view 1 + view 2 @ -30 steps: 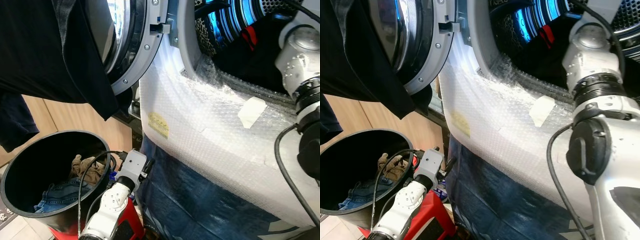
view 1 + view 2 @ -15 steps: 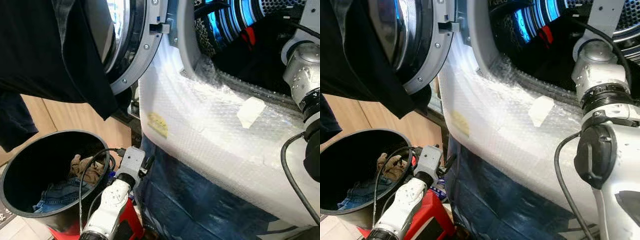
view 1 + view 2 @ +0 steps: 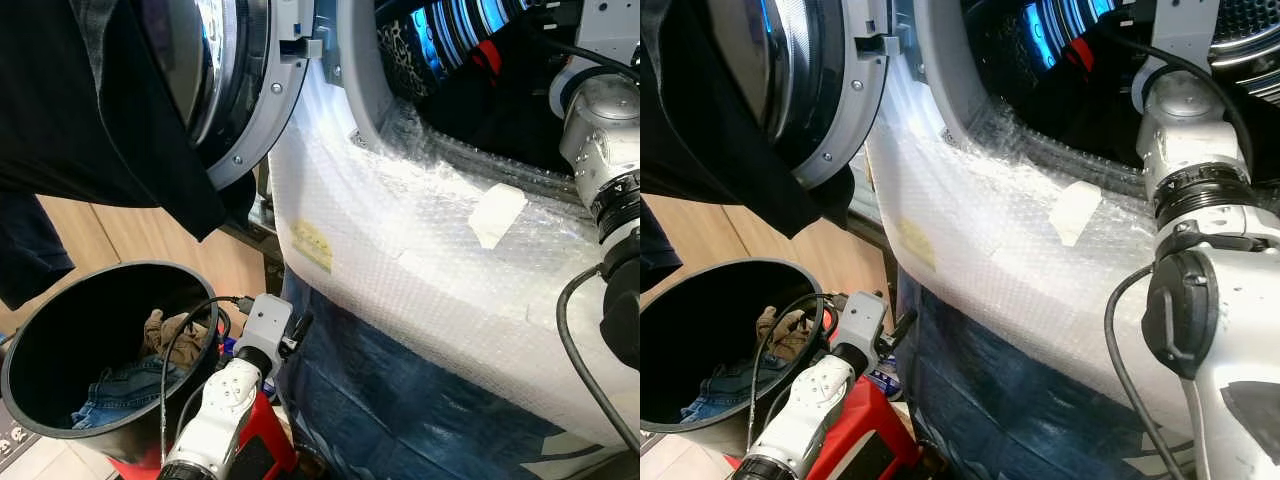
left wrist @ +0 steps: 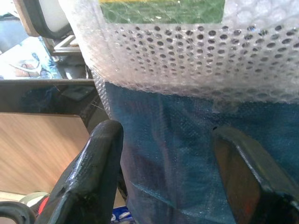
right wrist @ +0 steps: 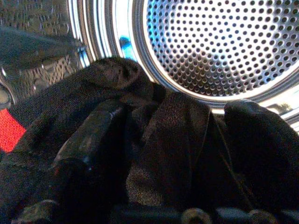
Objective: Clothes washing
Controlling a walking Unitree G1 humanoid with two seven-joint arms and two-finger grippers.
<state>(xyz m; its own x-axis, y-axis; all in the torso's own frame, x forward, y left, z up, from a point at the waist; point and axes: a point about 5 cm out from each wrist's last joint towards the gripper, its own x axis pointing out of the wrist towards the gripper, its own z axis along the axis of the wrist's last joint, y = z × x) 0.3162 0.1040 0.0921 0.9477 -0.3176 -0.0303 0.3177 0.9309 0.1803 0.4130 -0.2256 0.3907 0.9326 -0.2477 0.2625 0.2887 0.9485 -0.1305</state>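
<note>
Since the earlier frame the head camera shifted a bit; the right arm had pushed slightly further into the drum, elbow joint sitting lower against the opening. Left arm barely changed.

Right tool (image 5: pixel 187 140) was inside the perforated stainless steel drum (image 5: pixel 219 46) of the front-loading washing machine (image 3: pixel 340 60), its fingers (image 5: pixel 88 149) pressed onto a bunched black garment with a red patch (image 5: pixel 177 154). Fabric sat between the two fingers, touching both. More dark laundry lay heaped in the drum behind it.

Left tool (image 4: pixel 163 177) was low, just beside the machine's front, fingers spread, nothing between them. It faced the blue woven wrap (image 4: pixel 187 140) on the lower front, below the white bubble wrap (image 3: pixel 420 260) covering the machine's upper front. A strip of pale tape (image 3: pixel 497 214) and a yellow label (image 3: pixel 313 245) sat on the bubble wrap.

The round grey machine door (image 3: pixel 245 90) stood swung open on the left, with a black cloth (image 3: pixel 90 110) draped over it. Below it, a round black plastic basket (image 3: pixel 40 345) held blue jeans (image 3: pixel 125 385) and a tan item (image 3: pixel 172 332). Light wooden panel (image 3: pixel 140 250) behind the basket.
</note>
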